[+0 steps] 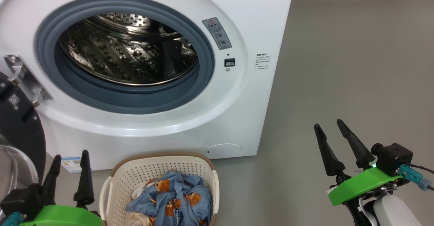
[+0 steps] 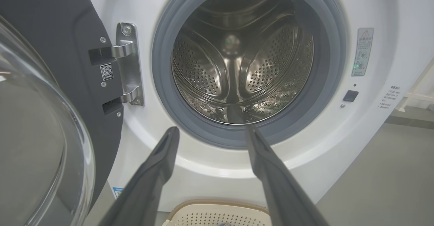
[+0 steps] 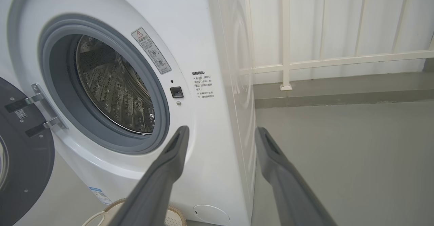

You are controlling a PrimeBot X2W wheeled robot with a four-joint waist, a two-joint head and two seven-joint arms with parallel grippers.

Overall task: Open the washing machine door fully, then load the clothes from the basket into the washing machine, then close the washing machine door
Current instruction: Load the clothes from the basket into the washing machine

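The white washing machine (image 1: 237, 22) stands with its steel drum (image 1: 129, 49) exposed inside the grey seal. Its black round door (image 1: 20, 127) hangs swung wide at the left on a metal hinge (image 2: 129, 63), glass bowl (image 2: 40, 144) facing out. On the floor before it sits the cream basket (image 1: 135, 175) holding blue clothes (image 1: 176, 195) with orange patches. My left gripper (image 1: 71, 155) is open just left of the basket. My right gripper (image 1: 329, 122) is open over bare floor right of the washing machine (image 3: 210, 33). The basket's rim (image 2: 217, 207) lies below the left fingers.
Grey floor (image 1: 356, 66) stretches to the right of the machine. A white railing (image 3: 284, 36) and a low kerb (image 3: 339, 97) run behind it. A blue label sticker (image 1: 69, 163) sits low on the machine's front.
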